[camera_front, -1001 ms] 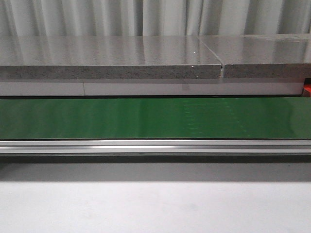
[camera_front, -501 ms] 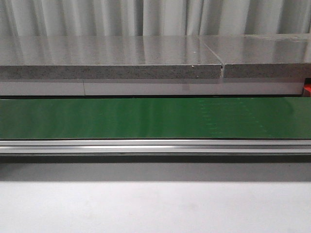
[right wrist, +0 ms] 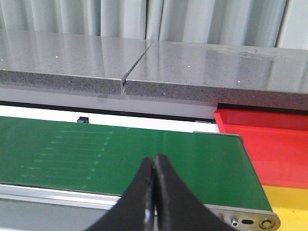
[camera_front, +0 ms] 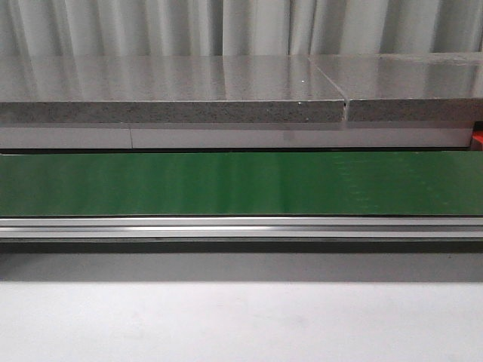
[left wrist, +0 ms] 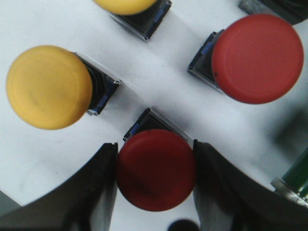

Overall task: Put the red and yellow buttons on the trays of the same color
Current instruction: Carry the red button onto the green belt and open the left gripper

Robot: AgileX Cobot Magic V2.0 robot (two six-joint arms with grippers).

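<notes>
In the left wrist view a red button with a dark square base stands on a white surface. My left gripper is closing on its cap, and both black fingers touch its sides. Close by stand a second red button, a yellow button and the edge of another yellow button. My right gripper is shut on nothing and points level towards the green belt. A red tray lies past the belt's end, with a yellow tray beside it. The front view shows no gripper and no button.
The green conveyor belt runs across the front view between a metal rail and a grey stone shelf. White tabletop lies in front of the rail. The green belt's edge sits near the button between my left fingers.
Faint marks on the green belt have drifted to the right in the front view. Nothing else there has changed.
</notes>
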